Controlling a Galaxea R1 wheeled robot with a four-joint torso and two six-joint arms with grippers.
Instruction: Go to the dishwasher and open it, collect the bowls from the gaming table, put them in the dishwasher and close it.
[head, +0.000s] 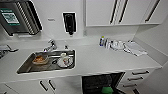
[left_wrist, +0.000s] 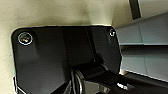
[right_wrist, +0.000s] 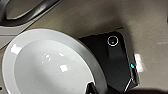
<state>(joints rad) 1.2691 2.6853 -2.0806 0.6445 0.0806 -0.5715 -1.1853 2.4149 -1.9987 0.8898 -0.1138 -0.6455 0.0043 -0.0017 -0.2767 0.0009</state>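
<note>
A white bowl (right_wrist: 52, 67) sits right against the right gripper, apparently carried; whether it is clamped cannot be told. The dishwasher (head: 102, 83) stands open under the bench (head: 105, 60), so opening looks done; loading and closing remain.

1. Dishwasher (head: 102, 83) sits under my view's white counter, right of the sink, beside the drawers. It's open: dark interior with wire rack visible, something green inside at the front.
2. White bowl (right_wrist: 50, 67) looms large in my right wrist view: glossy, round, wide rim, shallow, empty, hollow facing the camera.
</note>
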